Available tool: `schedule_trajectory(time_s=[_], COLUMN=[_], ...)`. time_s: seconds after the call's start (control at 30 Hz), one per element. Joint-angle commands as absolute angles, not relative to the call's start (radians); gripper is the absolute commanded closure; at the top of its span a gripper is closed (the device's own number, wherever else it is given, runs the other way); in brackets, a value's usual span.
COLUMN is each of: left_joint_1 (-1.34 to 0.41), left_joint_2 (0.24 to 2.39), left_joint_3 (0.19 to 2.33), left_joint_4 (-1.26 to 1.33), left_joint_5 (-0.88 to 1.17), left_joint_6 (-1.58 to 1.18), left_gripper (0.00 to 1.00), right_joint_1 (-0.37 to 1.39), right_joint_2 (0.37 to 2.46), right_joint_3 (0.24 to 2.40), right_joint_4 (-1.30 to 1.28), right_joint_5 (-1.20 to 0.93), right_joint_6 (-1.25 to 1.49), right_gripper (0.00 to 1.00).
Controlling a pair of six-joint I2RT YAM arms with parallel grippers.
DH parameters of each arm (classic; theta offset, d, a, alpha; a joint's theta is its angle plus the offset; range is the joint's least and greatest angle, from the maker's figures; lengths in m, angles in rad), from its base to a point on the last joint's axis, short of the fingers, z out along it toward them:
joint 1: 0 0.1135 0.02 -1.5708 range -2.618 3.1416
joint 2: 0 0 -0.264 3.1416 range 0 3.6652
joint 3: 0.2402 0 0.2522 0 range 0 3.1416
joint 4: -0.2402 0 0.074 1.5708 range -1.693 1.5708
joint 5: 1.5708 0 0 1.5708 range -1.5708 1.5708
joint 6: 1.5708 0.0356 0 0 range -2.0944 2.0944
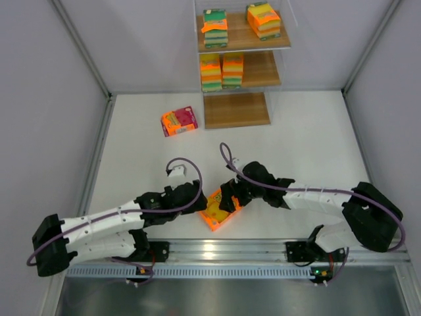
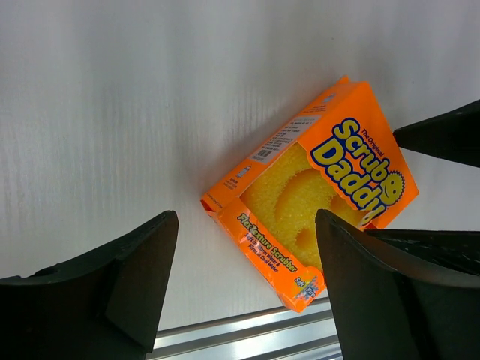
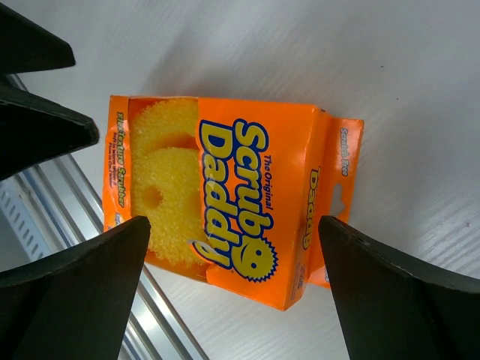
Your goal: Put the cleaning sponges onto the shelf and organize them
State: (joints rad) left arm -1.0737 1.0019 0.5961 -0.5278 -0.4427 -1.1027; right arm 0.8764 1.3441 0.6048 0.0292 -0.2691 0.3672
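Observation:
An orange Scrub Daddy sponge pack (image 1: 220, 210) lies flat on the white table near the front rail, between my two grippers. My left gripper (image 1: 195, 197) is open just left of it; in the left wrist view (image 2: 247, 277) the pack (image 2: 315, 187) lies ahead between the open fingers. My right gripper (image 1: 229, 195) is open over its right side; in the right wrist view (image 3: 232, 285) the pack (image 3: 232, 202) sits between the spread fingers, not touched. A pink-red pack (image 1: 179, 122) lies left of the shelf (image 1: 237, 110). Two packs (image 1: 215, 28) stand on its top board, two (image 1: 222, 71) on the middle board.
The shelf's bottom board (image 1: 235, 109) is bare. A metal rail (image 1: 230, 250) runs along the table's front edge, right beside the orange pack; it also shows in the left wrist view (image 2: 247, 330). Grey walls close in both sides.

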Motion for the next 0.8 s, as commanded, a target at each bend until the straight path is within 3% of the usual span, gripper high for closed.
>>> schedule_trajectory(time_s=[0.0, 0.27, 0.57, 0.67, 0.77], left_joint_1=[-1.077, -1.077, -1.077, -1.077, -1.077], left_joint_2=[0.914, 0.857, 0.784, 0.756, 0.735], left_joint_3=[0.56, 0.52, 0.492, 0.482, 0.474], left_joint_4=[-0.526, -0.526, -0.528, -0.531, -0.541], left_joint_5=[-0.474, -0.456, -0.469, -0.479, -0.488], left_joint_6=[-1.114, -1.108, -1.1, -1.095, -1.101], left_gripper=[0.2, 0.19, 0.19, 0.19, 0.19], right_joint_1=[0.91, 0.945, 0.959, 0.957, 0.953], right_joint_2=[1.384, 1.448, 1.448, 1.402, 1.349], right_joint_3=[0.656, 0.692, 0.703, 0.71, 0.725], right_joint_4=[0.022, -0.021, -0.054, -0.083, -0.107], right_joint_5=[-0.177, -0.129, -0.014, 0.066, 0.136], right_joint_6=[0.341, 0.328, 0.379, 0.417, 0.48], right_gripper=[0.03, 0.11, 0.49, 0.52, 0.48])
